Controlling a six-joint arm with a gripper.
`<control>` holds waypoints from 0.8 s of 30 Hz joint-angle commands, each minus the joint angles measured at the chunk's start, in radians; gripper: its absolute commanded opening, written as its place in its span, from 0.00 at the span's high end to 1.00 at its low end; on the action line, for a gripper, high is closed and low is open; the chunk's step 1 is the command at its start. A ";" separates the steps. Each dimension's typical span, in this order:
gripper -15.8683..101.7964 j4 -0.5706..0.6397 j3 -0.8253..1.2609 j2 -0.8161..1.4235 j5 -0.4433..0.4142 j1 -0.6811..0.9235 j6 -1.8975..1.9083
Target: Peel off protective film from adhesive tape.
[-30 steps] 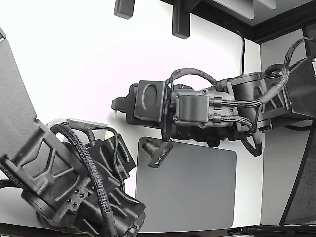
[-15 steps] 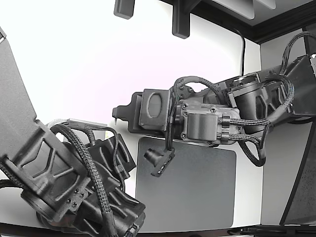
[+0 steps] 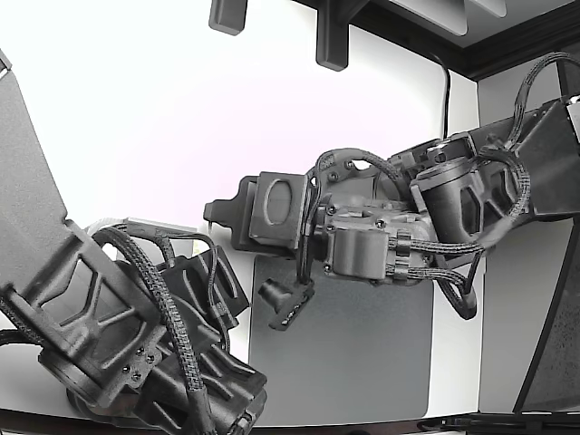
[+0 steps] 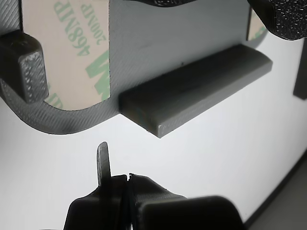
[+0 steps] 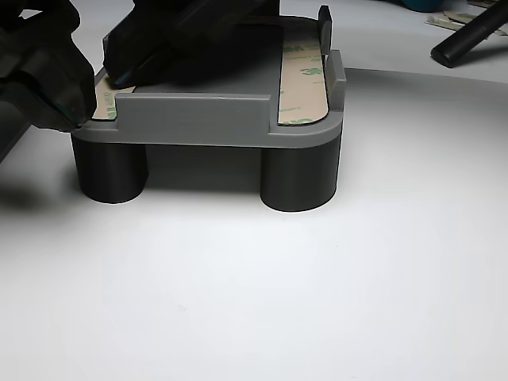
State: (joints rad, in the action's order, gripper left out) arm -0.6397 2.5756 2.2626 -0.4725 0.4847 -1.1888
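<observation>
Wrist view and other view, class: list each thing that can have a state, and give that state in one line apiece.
gripper: shut, empty.
grey part: upright on its two round legs.
tape strip with green print: lying flat on the part, film on.
tape strip at the other end: mostly hidden under a black arm.

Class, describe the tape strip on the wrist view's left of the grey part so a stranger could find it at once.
Start at the grey plastic part with its raised bar. To one side, by a rounded corner, lies the pale tape strip. Unlike the bare grey around it, it is cream with green printed lettering.
</observation>
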 commanded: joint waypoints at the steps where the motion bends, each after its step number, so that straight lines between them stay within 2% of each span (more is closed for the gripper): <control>1: 0.97 0.009 -0.048 -0.012 -0.023 0.003 0.020; 6: 0.97 -0.012 -0.103 -0.077 -0.038 0.015 0.034; 24: 0.97 0.032 -0.041 -0.049 -0.083 0.049 0.055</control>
State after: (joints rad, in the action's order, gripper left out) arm -0.6182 2.5525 2.1967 -0.5476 0.5384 -1.1351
